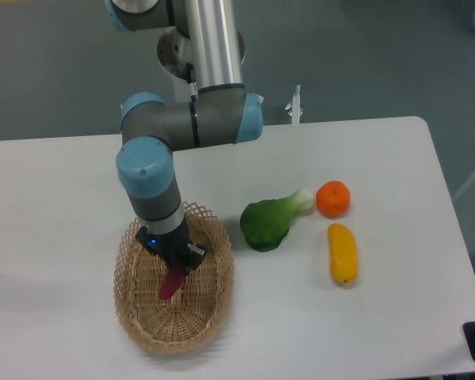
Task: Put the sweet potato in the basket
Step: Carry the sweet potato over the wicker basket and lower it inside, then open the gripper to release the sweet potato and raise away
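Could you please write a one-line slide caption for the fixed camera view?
Gripper holds the sweet potato over the wicker basket.

Lab setup — robot arm point(191, 127) on a pedestal behind a plain white table point(63, 198), grey floor at top of frame, toy produce and basket point(134, 317) laid out.
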Motion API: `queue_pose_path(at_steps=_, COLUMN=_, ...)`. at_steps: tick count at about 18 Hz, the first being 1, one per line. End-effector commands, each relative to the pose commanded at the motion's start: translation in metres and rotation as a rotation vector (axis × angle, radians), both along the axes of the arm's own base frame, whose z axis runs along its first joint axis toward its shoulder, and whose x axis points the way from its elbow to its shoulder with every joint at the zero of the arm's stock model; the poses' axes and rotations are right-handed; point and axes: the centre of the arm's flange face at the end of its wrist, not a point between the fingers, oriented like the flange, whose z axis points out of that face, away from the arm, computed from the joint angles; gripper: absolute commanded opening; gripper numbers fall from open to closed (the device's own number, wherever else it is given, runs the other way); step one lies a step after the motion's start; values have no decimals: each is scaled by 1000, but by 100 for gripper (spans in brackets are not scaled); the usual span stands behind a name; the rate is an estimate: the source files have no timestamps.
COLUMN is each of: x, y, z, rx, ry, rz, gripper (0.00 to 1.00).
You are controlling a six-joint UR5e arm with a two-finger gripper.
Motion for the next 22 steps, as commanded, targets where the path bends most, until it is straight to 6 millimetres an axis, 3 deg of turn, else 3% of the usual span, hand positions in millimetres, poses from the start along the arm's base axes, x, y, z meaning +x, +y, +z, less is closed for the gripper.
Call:
queue_pose_path(at_steps=4, x=5, y=2, z=0, rx=-1, ry=5, rz=-10, gripper=35)
queue_pose_path(at_steps=5, x=5, y=2, z=0, rx=-1, ry=5, rz=-12, gripper=41)
queue_pose_path(at_steps=7, x=4, y=3, z=4, rx=5, ry=9, rz=-13, gripper=63)
queue_pose_path(at_steps=8, x=2, y=4, z=6, rx=7, ry=14, rz=-11, gripper=86)
queue_pose_path(at_steps=9, x=2, y=4, z=8, rx=7, ry=23, rz=-13, gripper=100)
queue_pose_path(at_steps=12, x=-1, y=2, z=14, rx=-2, ry=54, rz=-4, gripper=100)
queue_pose_path(at_steps=18, x=-15, y=12, z=57, rx=59, ry=114, rz=1, gripper=100)
queue_pose_path(at_steps=20, x=-53, y=0, z=83, rx=51, ry=201, rz=47, gripper=100)
queue_pose_path(at_steps=22, x=-73, y=-18, z=109, rx=58, ry=228, rz=16, gripper=100)
